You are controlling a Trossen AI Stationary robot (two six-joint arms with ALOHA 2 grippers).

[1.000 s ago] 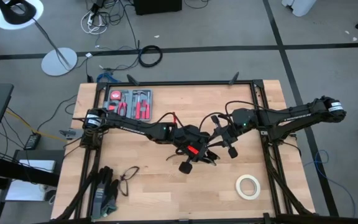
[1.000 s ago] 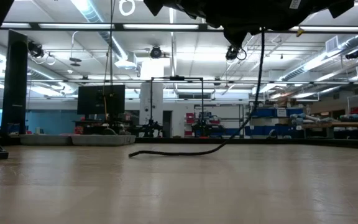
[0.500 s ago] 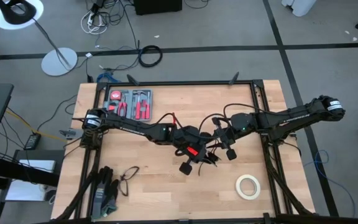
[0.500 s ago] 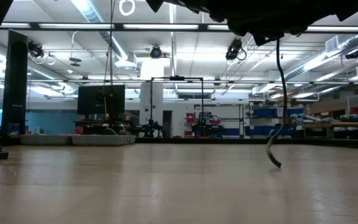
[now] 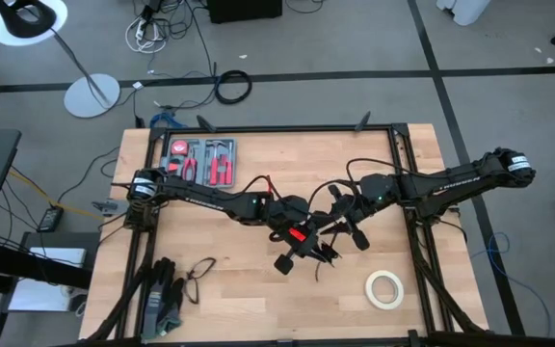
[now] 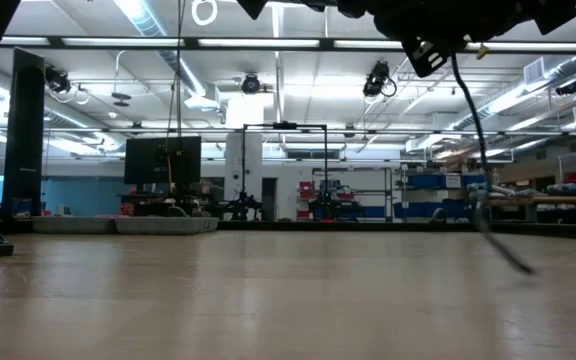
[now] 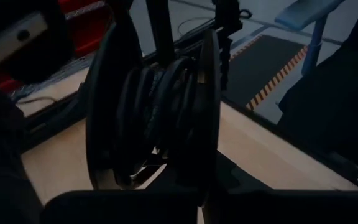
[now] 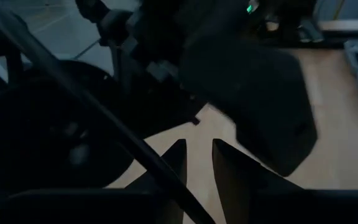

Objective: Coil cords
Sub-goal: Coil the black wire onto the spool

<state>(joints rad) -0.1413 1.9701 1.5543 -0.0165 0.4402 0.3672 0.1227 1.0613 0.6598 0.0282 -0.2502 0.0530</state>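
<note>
The cord is a thin black cable. Several loops of it (image 7: 160, 106) stand bunched between the fingers of my left gripper (image 5: 306, 241), which is shut on them above the table's middle. My right gripper (image 5: 341, 226) sits close beside it on the right, fingers a little apart (image 8: 197, 146). A strand of the cord (image 8: 123, 134) runs slantwise past one of those fingers. In the low view the cord's loose tail (image 6: 473, 130) hangs down from the grippers, and its blurred end is close to the tabletop. My left gripper holds the coiled part of the cord, with several loops (image 7: 166, 124) side by side between its two fingers. The fingers reach nearly level from the table's left. The coil is lifted clear of the table and the tail hangs below. My right gripper: the strand crosses in front of one finger (image 8: 174, 168); I cannot tell whether it touches.
A cream-white tape roll (image 5: 384, 288) lies near the front right. A red tool set (image 5: 200, 159) sits at the back left, with dark gloves (image 5: 165, 294) and glasses (image 5: 198, 274) at the front left. Black frame rails (image 5: 408, 159) run along the table's sides.
The cord's loose tail lay along the table a second ago. It has been drawn up off the table, and now hangs and swings under the grippers. My right gripper has rolled about its own line while staying close to the left gripper.
</note>
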